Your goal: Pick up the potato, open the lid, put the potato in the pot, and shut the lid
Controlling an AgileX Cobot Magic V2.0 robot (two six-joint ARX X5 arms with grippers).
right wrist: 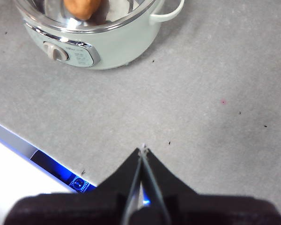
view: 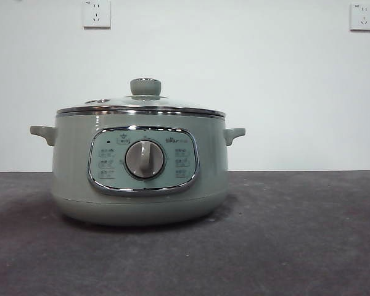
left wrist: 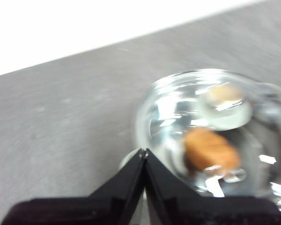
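The sage-green pot [view: 139, 179] stands on the grey table with the glass lid [view: 142, 106] resting on it, pale-green knob [view: 145, 86] on top. The potato [left wrist: 210, 150] lies inside the pot, seen through the lid glass in the left wrist view; it also shows in the right wrist view [right wrist: 82, 8]. My left gripper [left wrist: 143, 152] is shut and empty, above and beside the lid [left wrist: 196, 126]. My right gripper [right wrist: 142, 151] is shut and empty, well away from the pot [right wrist: 107, 42], over the table near its front edge. Neither arm shows in the front view.
The grey table [view: 296, 234] stretches around the pot. A white wall with two sockets [view: 97, 13] stands behind. The table's front edge with a blue light [right wrist: 79, 180] shows in the right wrist view.
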